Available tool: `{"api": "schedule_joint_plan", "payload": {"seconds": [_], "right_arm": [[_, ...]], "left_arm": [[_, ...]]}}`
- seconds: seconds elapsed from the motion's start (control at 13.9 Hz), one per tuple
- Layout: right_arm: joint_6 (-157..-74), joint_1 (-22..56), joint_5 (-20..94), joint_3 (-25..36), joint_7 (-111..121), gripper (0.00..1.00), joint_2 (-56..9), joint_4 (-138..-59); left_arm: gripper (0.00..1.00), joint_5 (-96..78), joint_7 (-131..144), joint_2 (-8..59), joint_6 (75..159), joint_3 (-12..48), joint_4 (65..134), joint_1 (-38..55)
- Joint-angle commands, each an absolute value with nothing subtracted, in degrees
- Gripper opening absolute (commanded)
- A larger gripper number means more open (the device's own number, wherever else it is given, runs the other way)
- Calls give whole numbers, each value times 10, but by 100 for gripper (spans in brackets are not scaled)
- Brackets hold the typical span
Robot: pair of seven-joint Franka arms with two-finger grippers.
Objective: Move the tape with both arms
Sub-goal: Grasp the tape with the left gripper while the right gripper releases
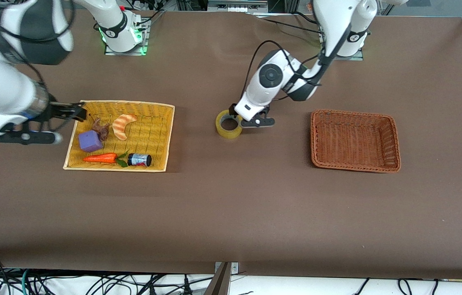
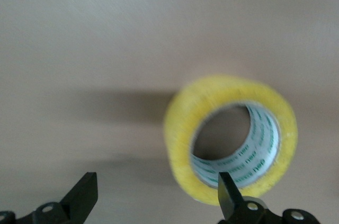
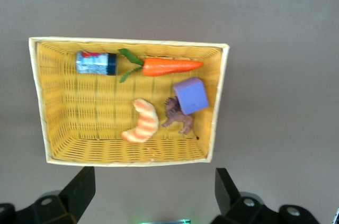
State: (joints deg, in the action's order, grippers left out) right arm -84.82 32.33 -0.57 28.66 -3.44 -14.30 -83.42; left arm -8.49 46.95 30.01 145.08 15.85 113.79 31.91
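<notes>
Between the two baskets, tape lies flat on the table, left gripper spread just over its rim, right gripper spread, moving high up beside yellow basket; off-centre closing might knock it away.

We see two white jointed arms, the left arm and the right arm, with round black joint caps and dark grey bands, trailing thin black cables; their bases glow green, and each black two-finger gripper shows small silver screws beside its wedge-shaped fingers
</notes>
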Motion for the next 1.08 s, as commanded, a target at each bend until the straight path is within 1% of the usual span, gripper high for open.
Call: {"api": "schedule_joint_plan", "payload": {"seconds": [0.0,0.14,0.22,0.36,0.43,0.51,0.58,0.65,0.72,0.79,0.87,1.01], "right_arm": [[-843,330,9,324,12,100,-133,-846],[-842,330,29,341,14,100,-134,-846],[-839,330,31,344,14,100,-134,-846],[-836,311,38,338,13,100,-132,-846],[-831,296,40,324,14,100,-130,-846],[-828,265,40,296,15,100,-121,-846],[-828,213,40,248,17,100,-117,-847],[-838,160,35,191,11,100,-116,-850],[-848,118,31,150,13,100,-114,-849],[-858,95,30,127,12,100,-106,-851],[-866,80,32,122,10,100,-105,-852],[-895,42,36,111,8,100,-85,-861]], "left_arm": [[100,-92,484,332,1463,148,1114,337],[98,-92,485,346,1465,148,1094,338],[94,-92,486,352,1465,148,1086,340],[74,-92,488,359,1465,138,1078,345],[68,-92,485,359,1466,134,1077,345],[68,-92,479,357,1466,125,1077,345],[66,-92,479,357,1466,120,1077,345],[56,-92,479,359,1467,120,1077,345],[42,-93,479,360,1469,120,1077,345],[20,-92,479,360,1472,120,1078,345],[0,-91,479,359,1472,120,1078,345],[0,-88,470,352,1472,120,1078,345]]}}
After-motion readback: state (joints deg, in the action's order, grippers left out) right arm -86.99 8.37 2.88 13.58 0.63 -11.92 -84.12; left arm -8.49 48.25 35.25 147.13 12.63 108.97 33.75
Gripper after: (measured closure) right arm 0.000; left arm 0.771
